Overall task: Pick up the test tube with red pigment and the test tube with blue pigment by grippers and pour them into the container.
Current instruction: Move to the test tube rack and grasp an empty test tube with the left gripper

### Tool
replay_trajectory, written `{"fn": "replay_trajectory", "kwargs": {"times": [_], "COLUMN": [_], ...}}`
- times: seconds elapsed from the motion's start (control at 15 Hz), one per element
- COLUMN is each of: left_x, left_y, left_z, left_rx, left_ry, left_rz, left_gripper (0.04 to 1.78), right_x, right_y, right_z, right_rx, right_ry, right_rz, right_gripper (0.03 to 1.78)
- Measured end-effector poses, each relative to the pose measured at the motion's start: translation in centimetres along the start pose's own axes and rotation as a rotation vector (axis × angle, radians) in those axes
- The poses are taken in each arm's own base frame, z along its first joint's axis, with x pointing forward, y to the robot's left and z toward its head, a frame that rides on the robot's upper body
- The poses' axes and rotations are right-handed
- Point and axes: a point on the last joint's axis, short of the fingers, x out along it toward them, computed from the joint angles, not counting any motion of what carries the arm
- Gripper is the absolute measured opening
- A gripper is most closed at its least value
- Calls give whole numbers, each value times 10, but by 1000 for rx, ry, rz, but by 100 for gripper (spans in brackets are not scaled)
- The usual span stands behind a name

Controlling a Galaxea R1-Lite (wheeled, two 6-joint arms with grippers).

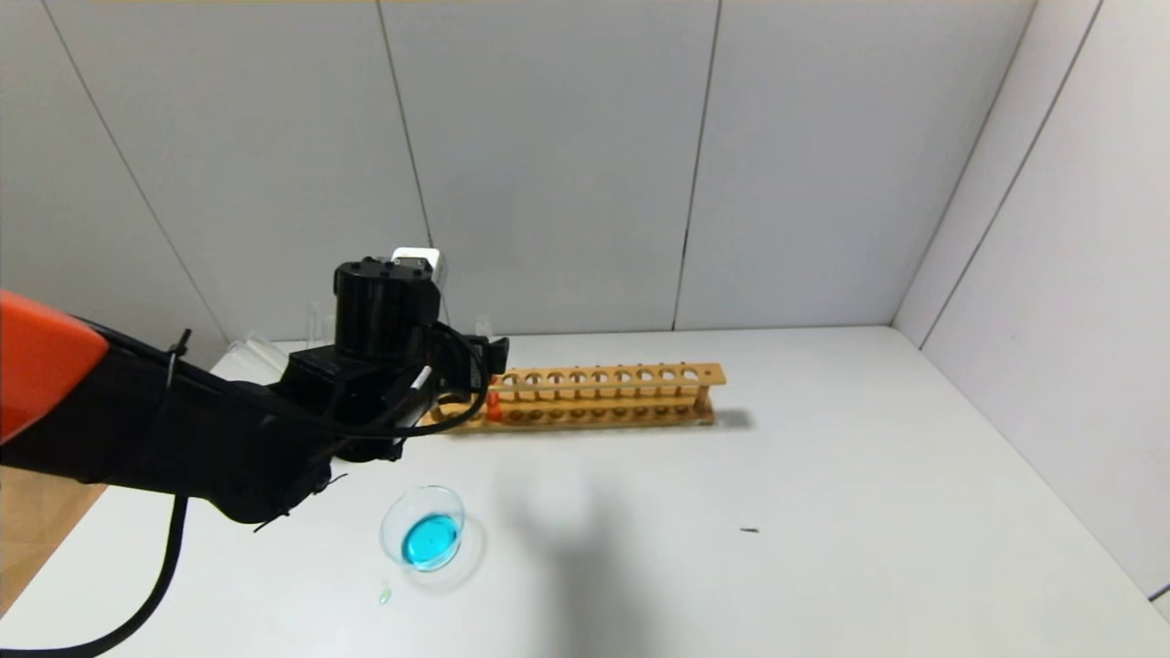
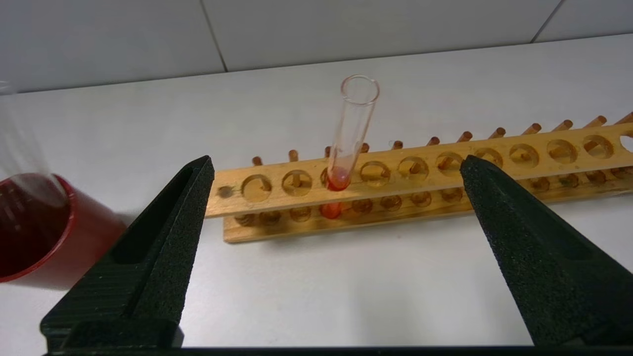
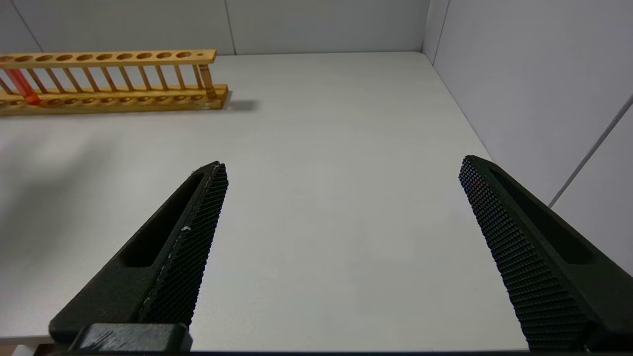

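Wooden rack (image 2: 420, 183) holds slim glass red-pigment tube (image 2: 348, 133) upright.

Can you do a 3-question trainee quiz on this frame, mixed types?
1. True or false: the red tube stands in the rack, with the open left pincer short of it and not touching.
2. Multiple choice: what does the dish hold? A) red liquid B) blue liquid C) nothing
3. Fill in: the right pincer is open above bare ____.

Key: 1 true. 2 B. 3 table.
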Motion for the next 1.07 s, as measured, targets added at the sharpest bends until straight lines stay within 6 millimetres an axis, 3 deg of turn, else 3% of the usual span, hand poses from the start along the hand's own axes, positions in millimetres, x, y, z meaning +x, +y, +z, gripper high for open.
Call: {"fn": "replay_trajectory", "kwargs": {"times": [0.47, 1.07], "left_x": [52, 85], "left_y": [-4, -7], "left_z": [-9, -7], "left_rx": [2, 20], "left_ry": [5, -8], "left_rz": [34, 52], "left_gripper": [175, 175], "right_x": [0, 0], "right_y": [0, 0], "right_z": [0, 0], "right_rx": [0, 0], "right_ry": [0, 0], "right_rz": [1, 0], "right_gripper": [171, 171]}}
